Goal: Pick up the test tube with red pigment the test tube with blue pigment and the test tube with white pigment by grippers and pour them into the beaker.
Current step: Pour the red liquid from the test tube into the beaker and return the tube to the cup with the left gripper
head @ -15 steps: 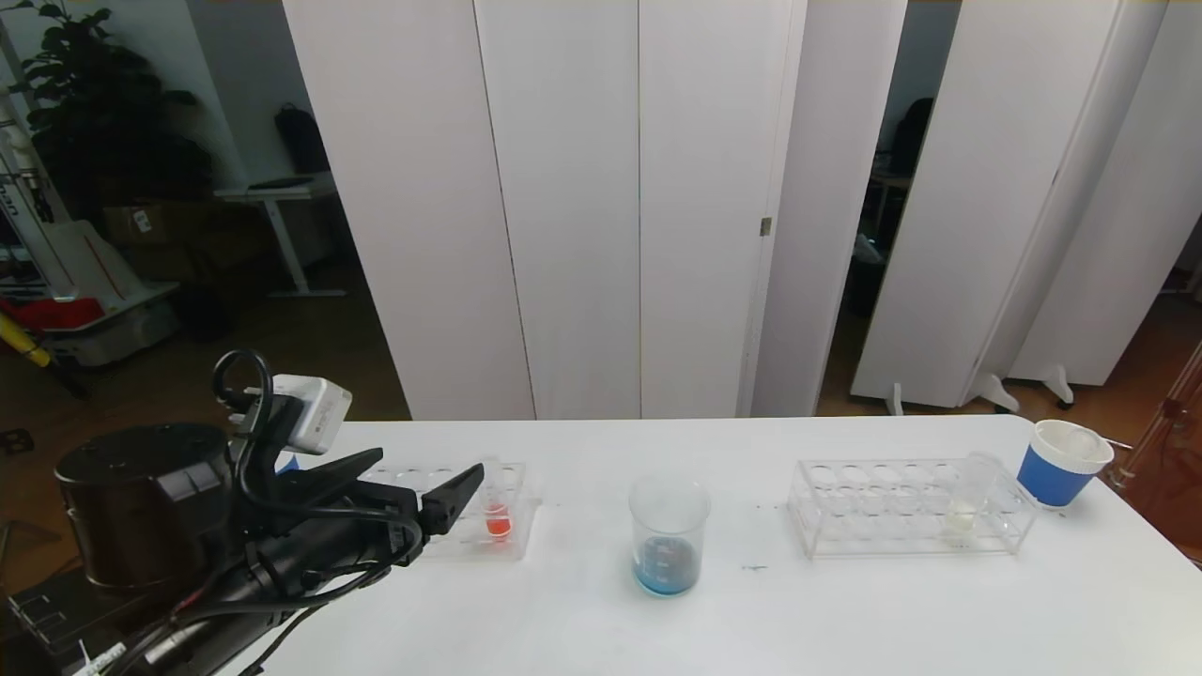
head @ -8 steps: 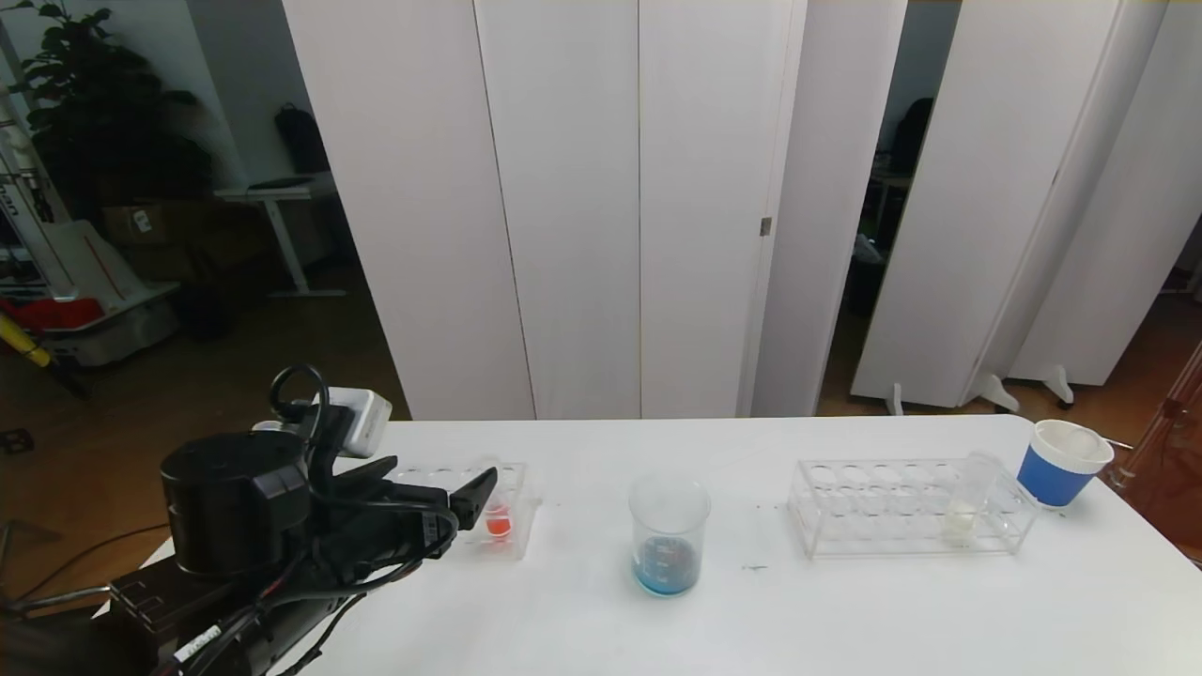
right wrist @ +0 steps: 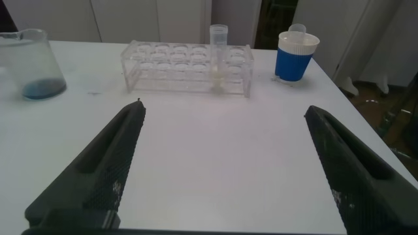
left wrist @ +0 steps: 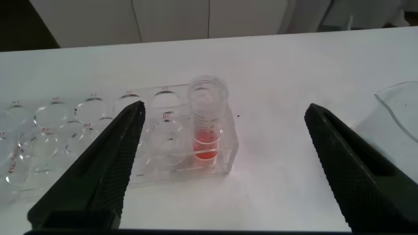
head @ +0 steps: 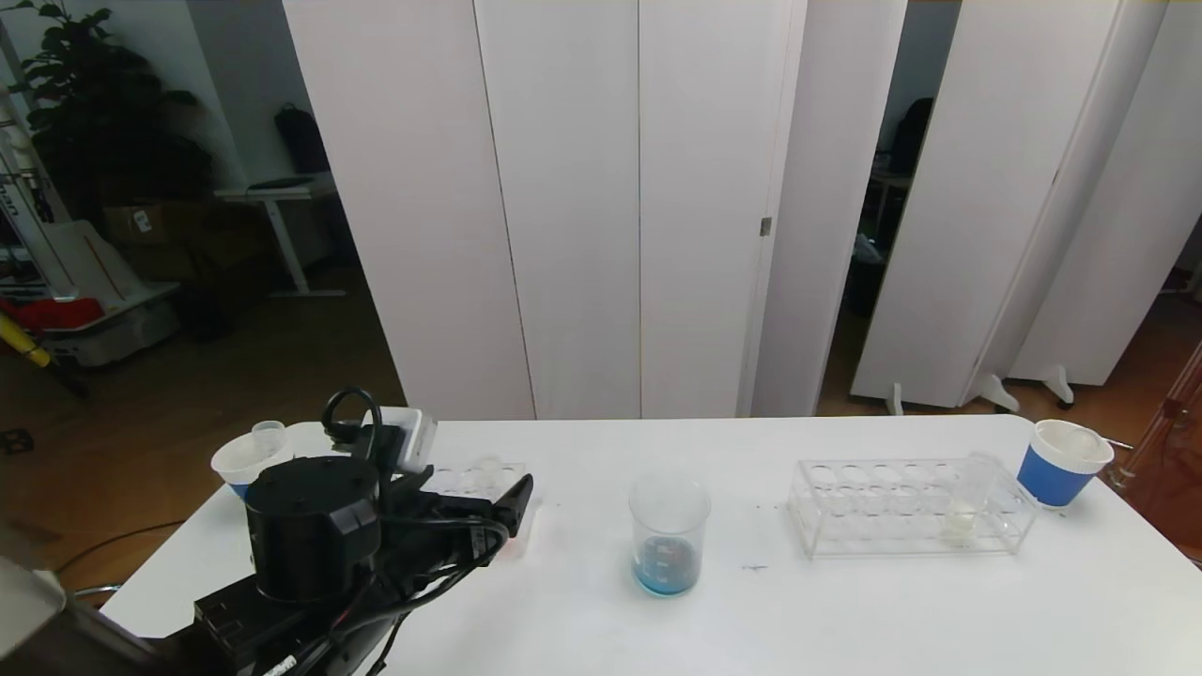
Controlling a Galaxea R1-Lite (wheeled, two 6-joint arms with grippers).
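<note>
1. At the worktop's left, our left end effector [left wrist: 222,163] stands wide open, empty.
2. Directly ahead, the red tube [left wrist: 208,121] stands upright in its rack [left wrist: 98,140], between our fingers' line.
3. We note the beaker [head: 668,535] lies right.

Black arm [head: 315,535] w/ looped cables, white cam box [head: 406,438].
</note>
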